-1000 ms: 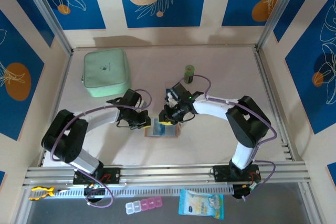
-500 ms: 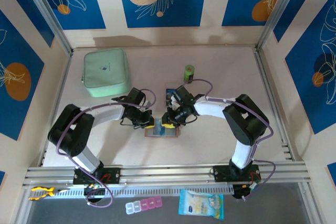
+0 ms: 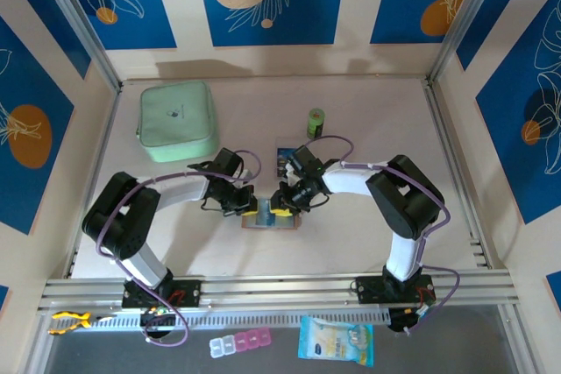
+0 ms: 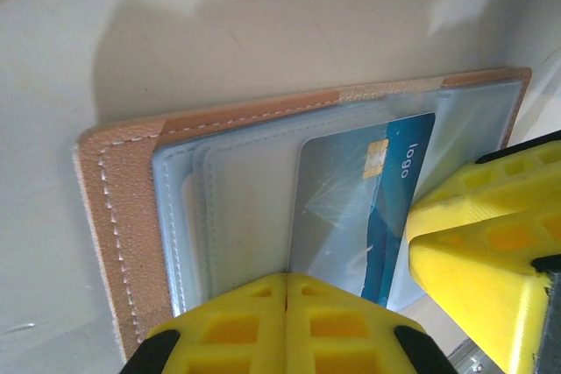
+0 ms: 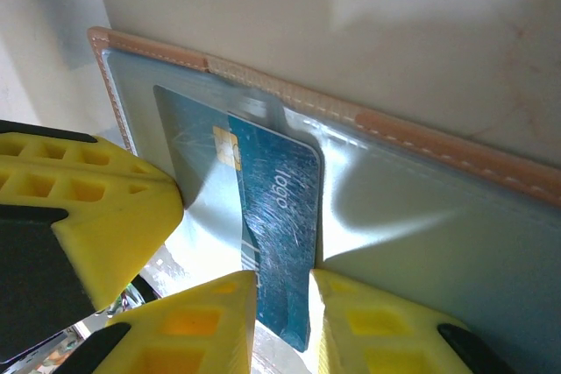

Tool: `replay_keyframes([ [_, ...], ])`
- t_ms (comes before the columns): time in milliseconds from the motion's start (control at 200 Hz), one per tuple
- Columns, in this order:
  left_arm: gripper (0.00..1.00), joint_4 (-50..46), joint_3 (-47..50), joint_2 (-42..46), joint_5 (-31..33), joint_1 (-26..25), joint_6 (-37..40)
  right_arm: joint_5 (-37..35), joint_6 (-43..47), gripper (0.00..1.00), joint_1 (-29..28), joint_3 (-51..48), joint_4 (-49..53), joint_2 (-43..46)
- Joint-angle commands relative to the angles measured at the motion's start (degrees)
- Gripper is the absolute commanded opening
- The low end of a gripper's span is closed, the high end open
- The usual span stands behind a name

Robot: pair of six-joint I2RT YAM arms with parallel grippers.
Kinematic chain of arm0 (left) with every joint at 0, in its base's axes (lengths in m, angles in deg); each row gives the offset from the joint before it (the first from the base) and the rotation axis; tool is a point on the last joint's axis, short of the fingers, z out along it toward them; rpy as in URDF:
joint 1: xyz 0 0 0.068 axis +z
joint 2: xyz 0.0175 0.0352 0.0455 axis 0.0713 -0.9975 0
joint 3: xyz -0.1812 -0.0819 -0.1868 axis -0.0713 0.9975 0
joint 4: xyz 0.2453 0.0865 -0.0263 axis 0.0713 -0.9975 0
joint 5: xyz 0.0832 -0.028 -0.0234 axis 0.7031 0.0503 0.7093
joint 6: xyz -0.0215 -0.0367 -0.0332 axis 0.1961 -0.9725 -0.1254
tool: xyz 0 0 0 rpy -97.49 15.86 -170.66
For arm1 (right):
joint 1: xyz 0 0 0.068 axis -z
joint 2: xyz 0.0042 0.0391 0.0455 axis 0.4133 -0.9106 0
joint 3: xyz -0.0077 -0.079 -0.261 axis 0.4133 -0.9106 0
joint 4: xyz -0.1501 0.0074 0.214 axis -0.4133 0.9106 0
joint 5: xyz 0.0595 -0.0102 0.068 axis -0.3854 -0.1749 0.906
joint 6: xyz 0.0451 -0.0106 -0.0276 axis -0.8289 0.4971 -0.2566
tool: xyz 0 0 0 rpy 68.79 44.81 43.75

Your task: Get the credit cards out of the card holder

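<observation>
The card holder lies spread open on the table, tan rim up, grey-blue pockets showing. My left gripper is shut, its joined tips pressing down on the holder's pocket side. A dark blue credit card sticks partly out of a pocket, bowed between the fingers of my right gripper, which is partly open around it. That same card appears in the left wrist view beside a right finger. A blue packet lies flat on the table behind my right gripper.
A large mint-green zip case sits at the back left. A small green cylinder stands behind the loose packet. Beyond the near rail lie a blue snack packet and a pink pill box.
Both grippers have drawn closer together over the holder. The right arm's shift has uncovered the loose packet behind it. Little has moved in the last half second.
</observation>
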Motion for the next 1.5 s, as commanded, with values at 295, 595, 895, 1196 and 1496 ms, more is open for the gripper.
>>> replay_keyframes([
  [295, 0.0, -1.9, 2.1, -0.4, 2.0, -0.2, 0.4, -0.6, 0.3, 0.25, 0.4, -0.7, 1.8, -0.4],
  [595, 0.0, -1.9, 2.2, -0.4, 2.0, -0.2, 0.3, 2.4, -0.6, 0.21, 0.5, -2.0, -2.4, 0.1],
  [895, 0.0, -1.9, 2.4, -0.1, 1.9, -0.2, 0.2, 4.3, -3.0, 0.16, 0.6, -4.6, -7.5, 1.2],
  [1196, 0.0, -2.1, 2.4, 0.4, 2.1, -0.2, 0.0, 2.5, -1.9, 0.12, 1.5, -6.3, -5.5, 4.1],
  [1496, 0.0, -2.2, 2.2, 0.8, 1.9, -0.2, 0.0, 1.2, 2.6, 0.09, 2.9, -6.0, 1.5, 8.5],
])
